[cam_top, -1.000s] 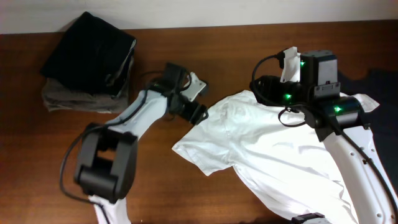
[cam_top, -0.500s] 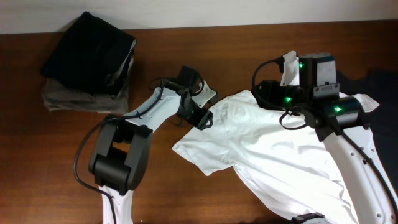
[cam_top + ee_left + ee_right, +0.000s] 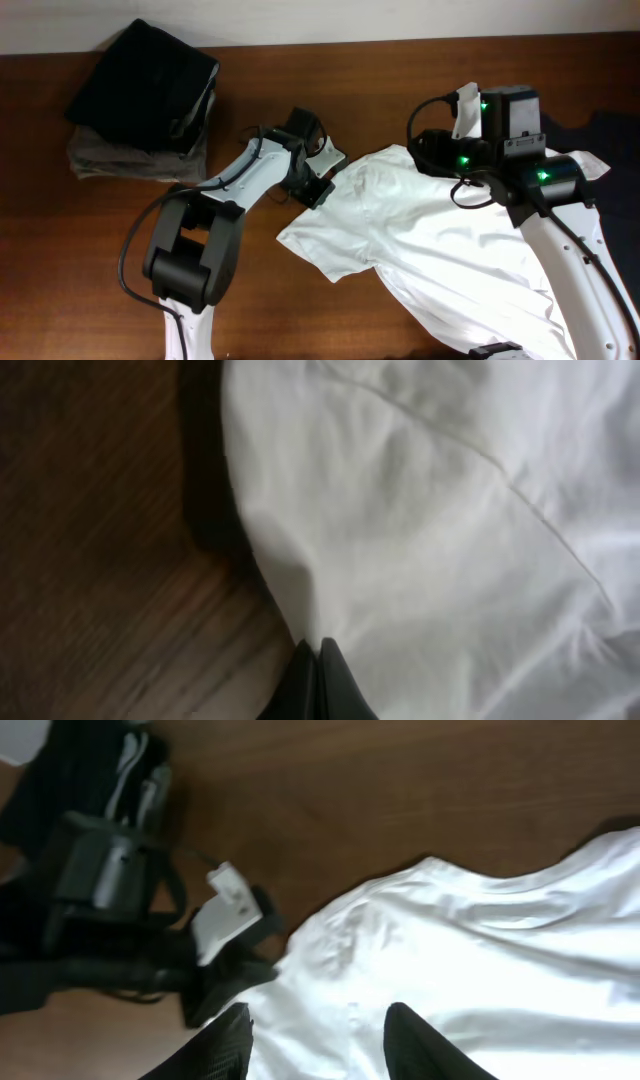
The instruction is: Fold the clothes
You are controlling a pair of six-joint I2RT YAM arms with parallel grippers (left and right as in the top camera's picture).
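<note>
A crumpled white shirt (image 3: 440, 250) lies spread over the right half of the brown table. My left gripper (image 3: 318, 190) sits at the shirt's left edge. In the left wrist view its black fingertips (image 3: 318, 660) are pressed together where the edge of the white shirt (image 3: 430, 530) puckers up, so it is shut on that hem. My right gripper (image 3: 425, 150) hovers over the shirt's upper edge. It is open, with its two fingers (image 3: 235, 1040) apart above the white shirt (image 3: 480, 960) and nothing between them.
A stack of folded dark and grey clothes (image 3: 145, 95) stands at the table's back left. Dark cloth (image 3: 610, 130) lies at the right edge behind the right arm. Bare wood (image 3: 60, 260) stretches along the front left.
The left gripper has shifted to the shirt's left edge and closed there. The right arm has held still.
</note>
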